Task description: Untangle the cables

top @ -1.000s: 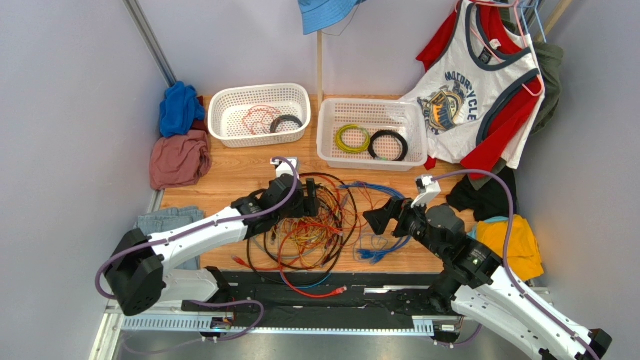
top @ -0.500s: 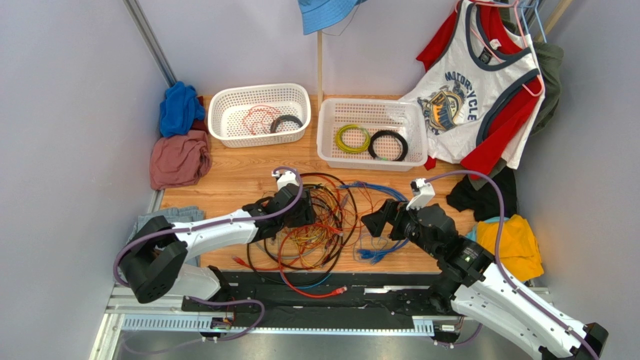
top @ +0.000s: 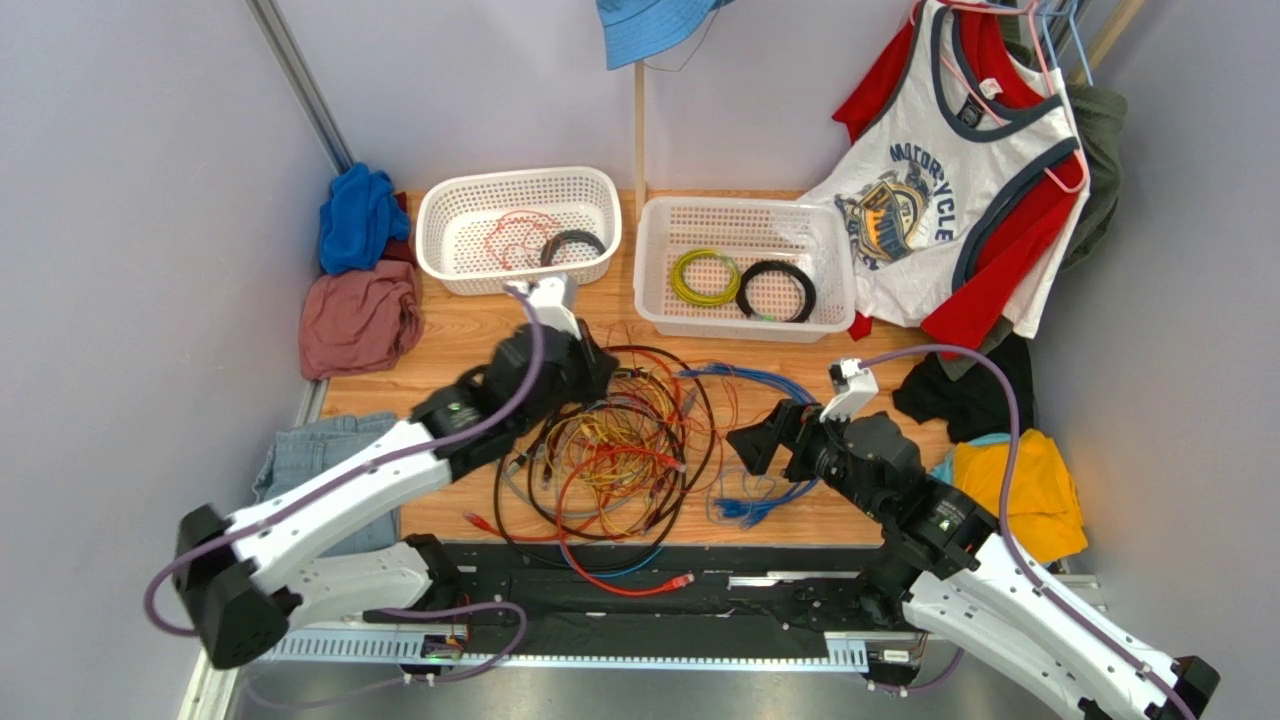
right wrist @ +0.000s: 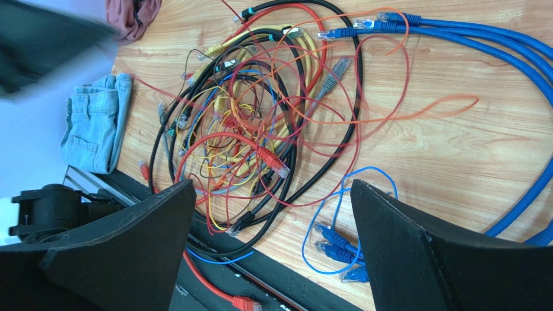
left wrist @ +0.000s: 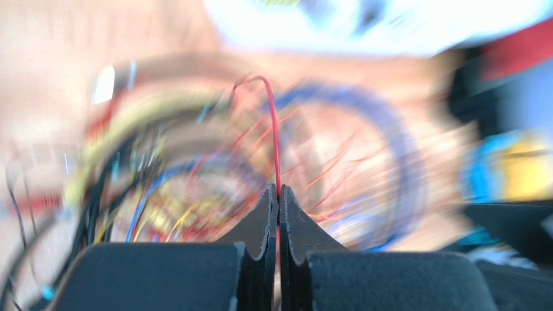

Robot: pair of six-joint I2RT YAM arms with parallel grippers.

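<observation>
From above, the cables (top: 616, 450) lie in a loose heap of black, red, orange and yellow loops on the wooden bench (top: 451, 353), between the two arms. Blue cables (top: 759, 383) trail off the heap's right side. The left fingers (top: 589, 375) are over the heap's back edge, and the right fingers (top: 756, 438) hang just right of it, near the blue ones. The left wrist view is badly blurred, yet the fingers are plainly pressed together on a thin red cable (left wrist: 275, 123) that rises from between their tips. In the right wrist view the fingers stand wide apart with nothing between them, the heap on the bench below
</observation>
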